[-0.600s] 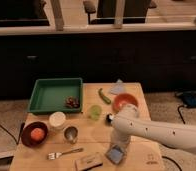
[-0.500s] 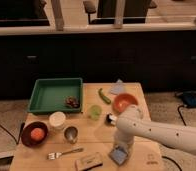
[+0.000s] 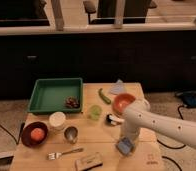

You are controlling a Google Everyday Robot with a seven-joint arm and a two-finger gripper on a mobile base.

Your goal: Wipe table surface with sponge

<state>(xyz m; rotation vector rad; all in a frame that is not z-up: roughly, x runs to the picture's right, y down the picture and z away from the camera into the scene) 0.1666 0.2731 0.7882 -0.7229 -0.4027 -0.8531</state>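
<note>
gripper (image 3: 126, 140) low over table surface (image 3: 98, 134), camera-side of orange bowl (image 3: 124, 103) | grip state: cannot tell | sponge (image 3: 123, 147) right at gripper tip, on table, also camera-side of bowl

No legible text; a faint mark (image 3: 151, 161) on the table surface (image 3: 98, 136) beside the claw (image 3: 125, 144).

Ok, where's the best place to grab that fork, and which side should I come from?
Probably by its handle, the right end. The fork lies flat on the table, tines to the left, so come straight down from above, closing across the thin handle. The gripper is at the sponge, near the front edge.
</note>
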